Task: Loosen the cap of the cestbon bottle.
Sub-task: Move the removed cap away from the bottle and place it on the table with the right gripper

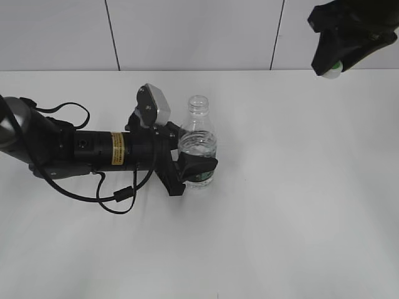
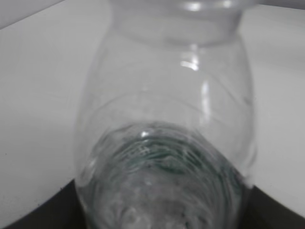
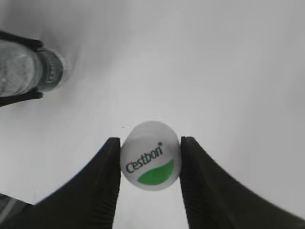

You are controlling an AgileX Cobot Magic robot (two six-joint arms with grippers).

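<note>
Right fingers (image 3: 150, 157) clamping round white cap (image 3: 150, 155), left fingers (image 1: 190, 171) clamping ribbed clear bottle (image 1: 198, 140)

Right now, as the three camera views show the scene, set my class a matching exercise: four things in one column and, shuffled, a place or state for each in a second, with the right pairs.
Things
1. cap
2. cestbon bottle
3. left gripper
4. right gripper

Places or states
A. stands upright on the table, its neck open
B. raised at the far right, away from the bottle
C. white with a green mark, held between two black jaws
D. clamped round the bottle's lower body

Pairs: 1-C, 2-A, 3-D, 4-B
</note>
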